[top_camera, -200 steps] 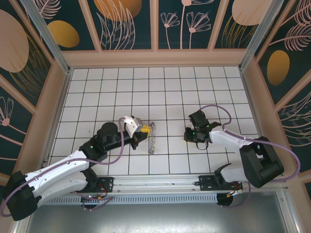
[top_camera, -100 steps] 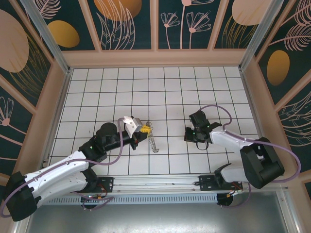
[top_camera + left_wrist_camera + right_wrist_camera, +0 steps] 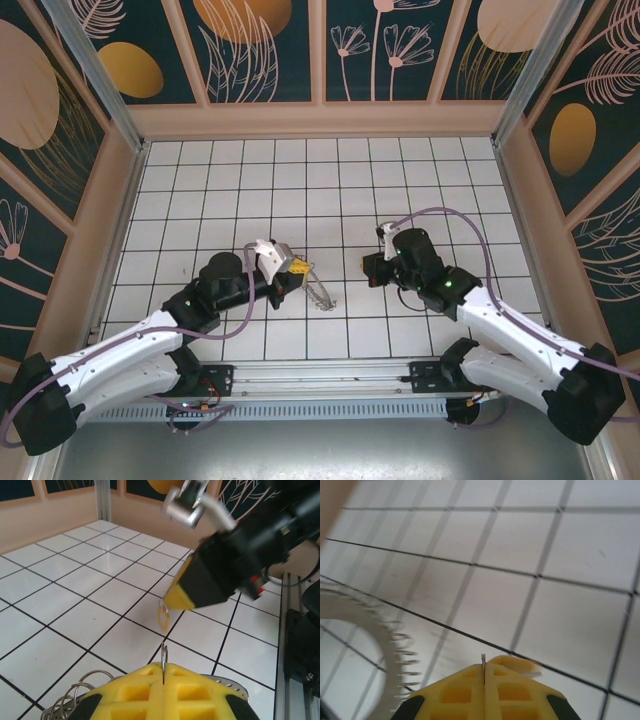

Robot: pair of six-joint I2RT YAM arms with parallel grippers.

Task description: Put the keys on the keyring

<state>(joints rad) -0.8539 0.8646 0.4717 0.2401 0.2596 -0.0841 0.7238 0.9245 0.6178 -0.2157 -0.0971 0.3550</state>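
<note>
**Item 1: my L pincer** (image 3: 297, 268). Ctr-left of top view. Shut on ring (image 3: 319, 293), thin wire nipped btwn pads (image 3: 135, 690). Rest of the hoop sticks out to lower right of the tips. I reckon that's to leave free rim facing the other arm.

**Item 2: ring.** Silvery metal hoop, held on edge. Low side is near or on the floor (image 3: 330, 190), can't tell which.

**Item 3: my R pincer** (image 3: 368, 270). Ctr-right of top view, jaws closed. In L wrist view its yellow tip is upper mid w/ key (image 3: 163, 617) dangling under it, so prob. holding key. Key is apart from ring, bare tile btwn.

**Item 4: room.** Open tile above & to both sides of the pair. Walls (image 3: 320, 120) well off. Rail (image 3: 330, 375) along bottom is the only close edge.

**Note (my guess):** next is key up to free rim. Tiny key + thin wire = slip risk.
</note>
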